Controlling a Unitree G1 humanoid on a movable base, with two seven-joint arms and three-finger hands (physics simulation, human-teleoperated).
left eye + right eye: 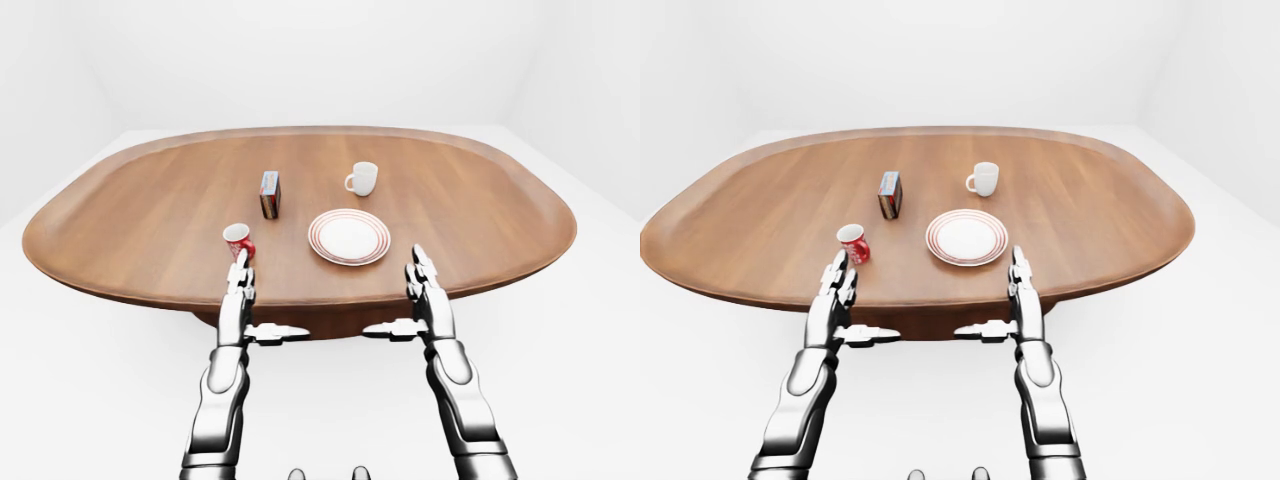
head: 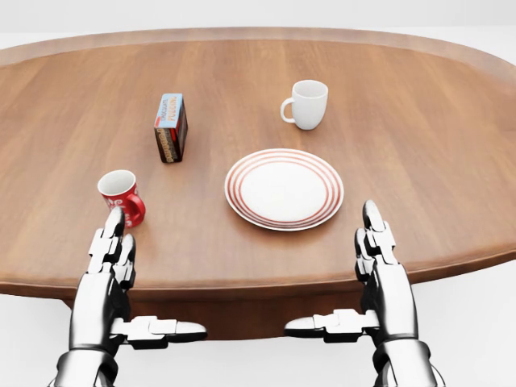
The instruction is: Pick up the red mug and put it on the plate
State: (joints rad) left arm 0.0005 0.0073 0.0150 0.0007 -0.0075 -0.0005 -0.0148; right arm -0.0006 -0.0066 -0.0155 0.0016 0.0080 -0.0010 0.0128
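Left hand [image 2: 109, 262] spread, fingers extended, thumb out sideways, holding nothing. Red mug [image 2: 122, 196] upright on table [image 2: 419, 161], just beyond fingertips, near touching. Right hand [image 2: 379, 266] likewise spread, empty. Plate [image 2: 284, 189] just beyond and inward of right hand. White mug [image 2: 306, 103] and small box [image 2: 170, 127] farther off.

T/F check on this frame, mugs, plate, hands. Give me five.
1. The red mug stands upright on the table. True.
2. The red mug sits on the plate. False: it stands apart, to the plate's left in the head view.
3. The left hand grips the red mug. False: its fingers are open, just below the mug.
4. The white mug stands above the plate in the head view. True.
5. The right hand holds the small box. False: it is open and empty.
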